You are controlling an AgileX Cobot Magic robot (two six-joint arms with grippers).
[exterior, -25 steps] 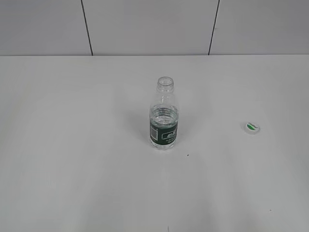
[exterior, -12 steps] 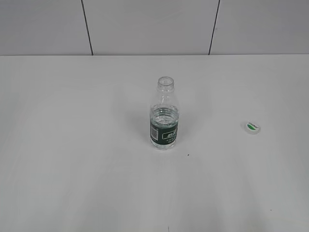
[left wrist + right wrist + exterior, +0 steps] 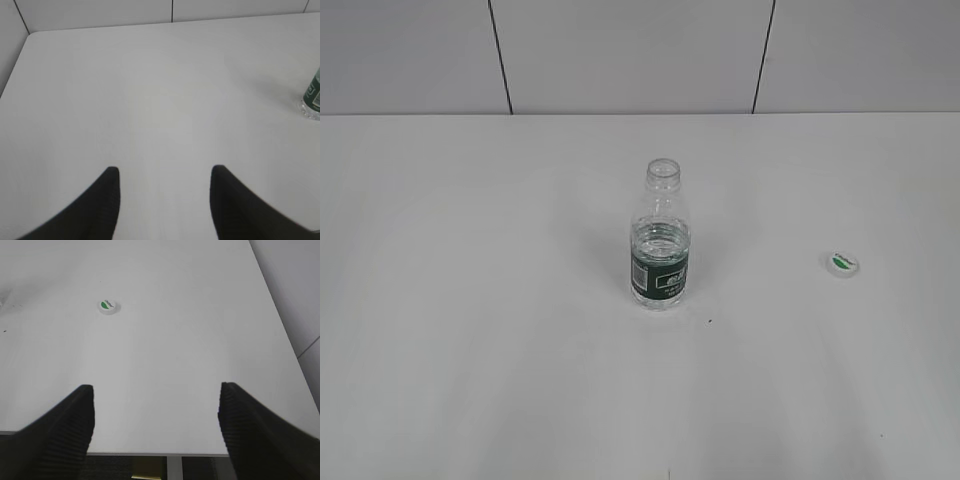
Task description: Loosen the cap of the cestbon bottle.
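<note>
The cestbon bottle stands upright in the middle of the white table, its neck open with no cap on it. Its base shows at the right edge of the left wrist view. The cap lies flat on the table to the bottle's right, leaf mark up; it also shows in the right wrist view. My left gripper is open and empty, well back from the bottle. My right gripper is open and empty over the table's near edge, short of the cap. Neither gripper shows in the exterior view.
A grey panelled wall runs behind the table. The table's near edge and right edge show in the right wrist view. A small dark speck lies just in front of the bottle.
</note>
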